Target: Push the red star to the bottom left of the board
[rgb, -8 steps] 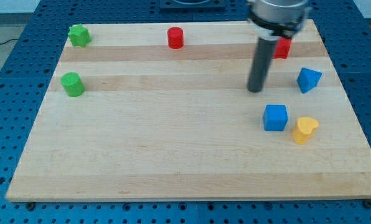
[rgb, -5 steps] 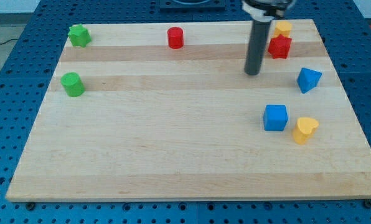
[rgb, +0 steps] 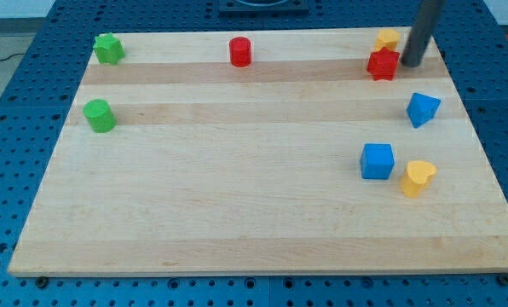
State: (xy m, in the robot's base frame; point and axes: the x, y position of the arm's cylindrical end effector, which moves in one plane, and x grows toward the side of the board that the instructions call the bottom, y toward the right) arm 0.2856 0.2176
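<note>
The red star (rgb: 383,64) lies near the board's top right, just below a yellow block (rgb: 387,38). My dark rod comes down from the view's top right, and my tip (rgb: 412,63) stands right beside the star's right side, close to touching it. The bottom left of the wooden board (rgb: 58,239) is far from both.
A red cylinder (rgb: 239,52) sits at the top middle. A green star (rgb: 108,49) and a green cylinder (rgb: 99,115) are at the left. A blue triangular block (rgb: 422,109), a blue cube (rgb: 377,160) and a yellow heart (rgb: 417,178) are at the right.
My rod has moved from the star's lower left, up and around to the star's right side. The blocks have not visibly moved.
</note>
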